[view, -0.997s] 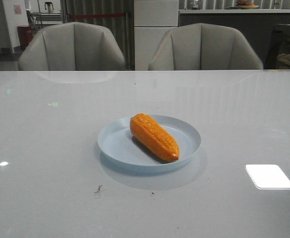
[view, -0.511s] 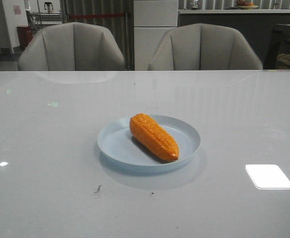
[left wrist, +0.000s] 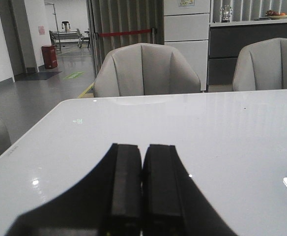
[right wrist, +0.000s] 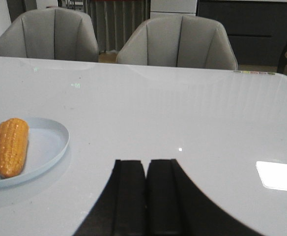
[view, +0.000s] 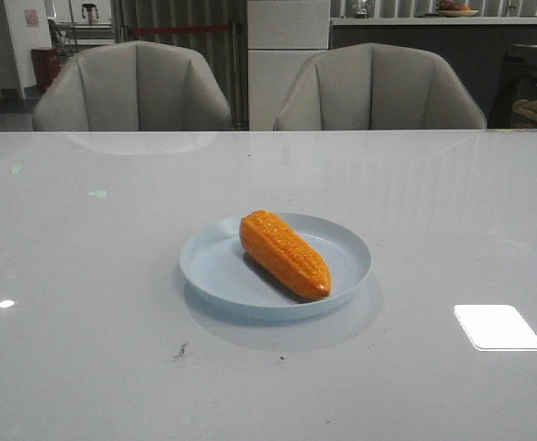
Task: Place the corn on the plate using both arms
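The orange corn (view: 284, 253) lies on the pale blue plate (view: 215, 266) in the middle of the table, its tapered tip toward the front right. Both also show in the right wrist view, the corn (right wrist: 11, 146) on the plate (right wrist: 50, 142). My left gripper (left wrist: 142, 162) is shut and empty over bare table, away from the plate. My right gripper (right wrist: 146, 169) is shut and empty, to the right of the plate and apart from it. Neither gripper shows in the front view.
Two grey chairs (view: 135, 87) (view: 379, 90) stand behind the table's far edge. A bright light reflection (view: 497, 327) lies on the glossy white table at the front right. A small dark speck (view: 182, 349) sits in front of the plate.
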